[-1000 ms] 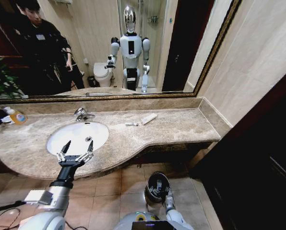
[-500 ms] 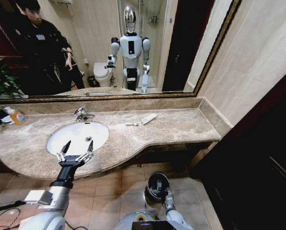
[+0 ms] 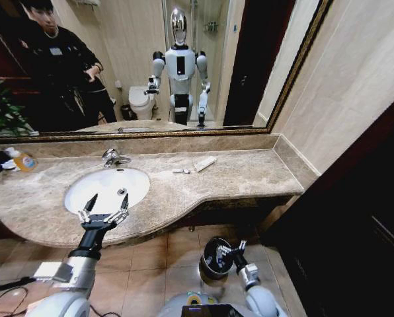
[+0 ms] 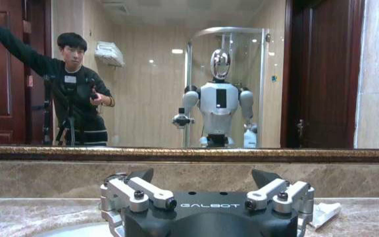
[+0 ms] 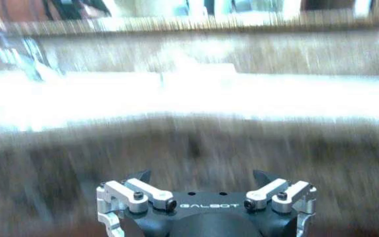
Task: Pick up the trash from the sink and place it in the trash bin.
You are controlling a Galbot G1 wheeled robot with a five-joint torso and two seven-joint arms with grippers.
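Two claws spread, empty: left claw (image 3: pixel 103 212) over sink (image 3: pixel 78 191) edge; right claw (image 3: pixel 233 250) at trash bin (image 3: pixel 212 259), contents unclear.

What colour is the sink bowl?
White, set in a beige marble countertop; the sink shows best in the head view.

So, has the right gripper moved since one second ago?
Yes. The right gripper has come up and out from the trash bin, toward the robot's right of its rim, fingers open.
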